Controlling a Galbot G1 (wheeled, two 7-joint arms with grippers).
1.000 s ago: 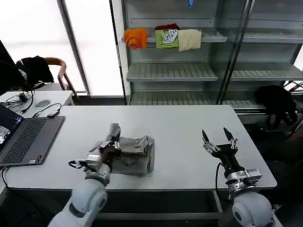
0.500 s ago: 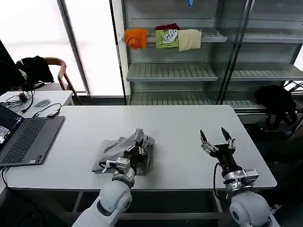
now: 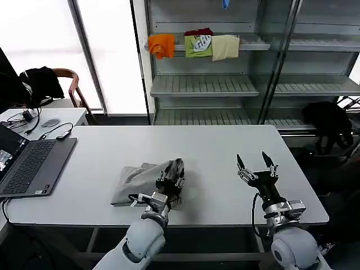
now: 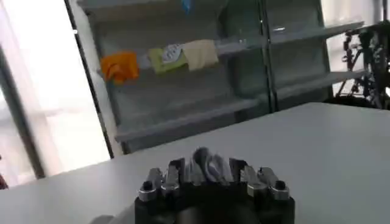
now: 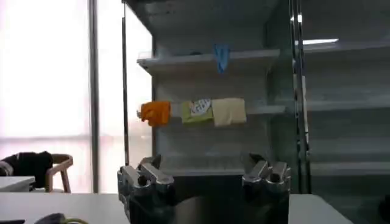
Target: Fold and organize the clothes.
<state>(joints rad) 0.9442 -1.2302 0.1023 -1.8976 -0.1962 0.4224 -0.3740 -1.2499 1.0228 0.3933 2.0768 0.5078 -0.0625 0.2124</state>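
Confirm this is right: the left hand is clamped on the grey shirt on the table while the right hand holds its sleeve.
Not quite. The right hand holds nothing; the head view shows it open above bare table. The left hand does grip the grey shirt.

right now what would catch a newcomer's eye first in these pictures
The left end effector is shut on a bunched fold of the light grey shirt, which lies crumpled near the front edge of the white table. The right end effector hangs open above the table's right side, holding nothing. On the shelf behind hang orange, green and cream garments in a row.
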